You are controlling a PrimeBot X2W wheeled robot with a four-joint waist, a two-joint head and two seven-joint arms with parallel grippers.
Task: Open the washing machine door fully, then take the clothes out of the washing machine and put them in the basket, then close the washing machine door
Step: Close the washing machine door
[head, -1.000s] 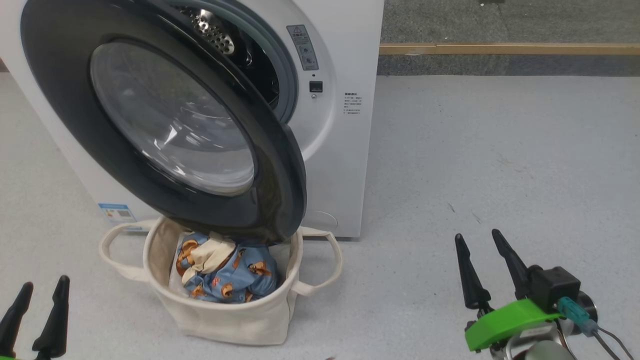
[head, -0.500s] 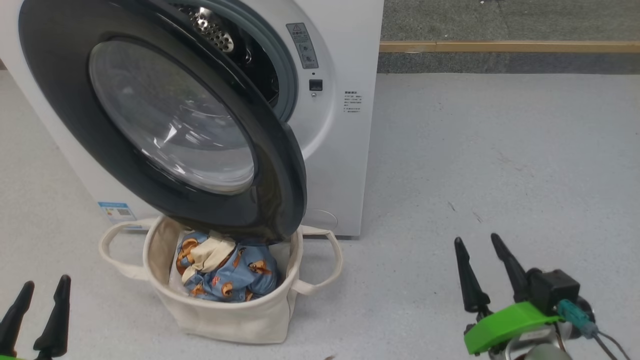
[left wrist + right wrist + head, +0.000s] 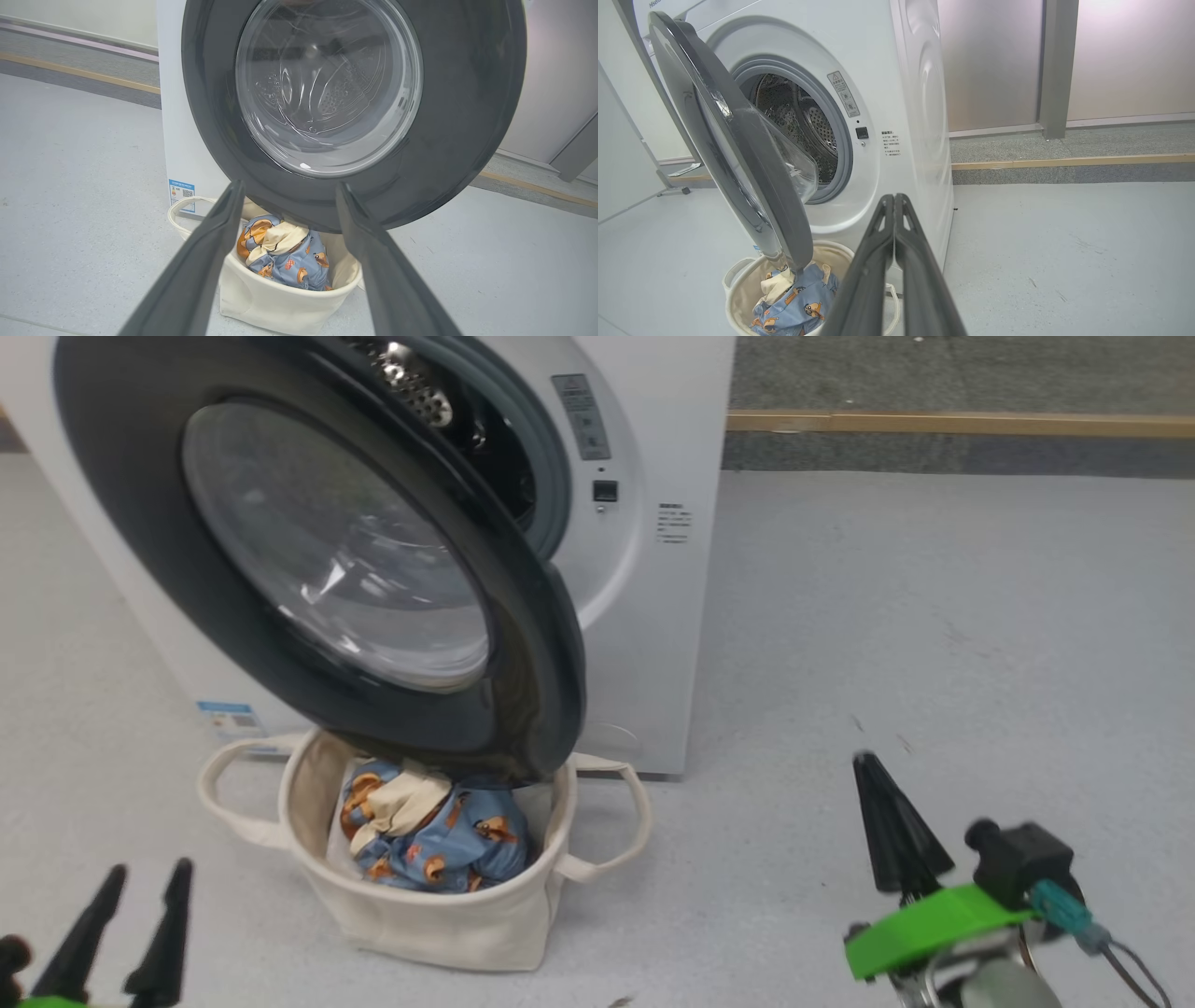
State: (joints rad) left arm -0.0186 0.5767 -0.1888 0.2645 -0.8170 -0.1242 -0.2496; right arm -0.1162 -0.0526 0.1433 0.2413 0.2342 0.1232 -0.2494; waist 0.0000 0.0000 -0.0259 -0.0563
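Grippers empty, unloading judged done, door-closing left.
Nothing is held: the right gripper is pressed closed and the left gripper is spread apart. Ahead of the left gripper, well apart from both, the clothes are piled in the basket. Beyond and above it, the washing machine door is hung partly open. No garment is seen in the visible drum of the washing machine.
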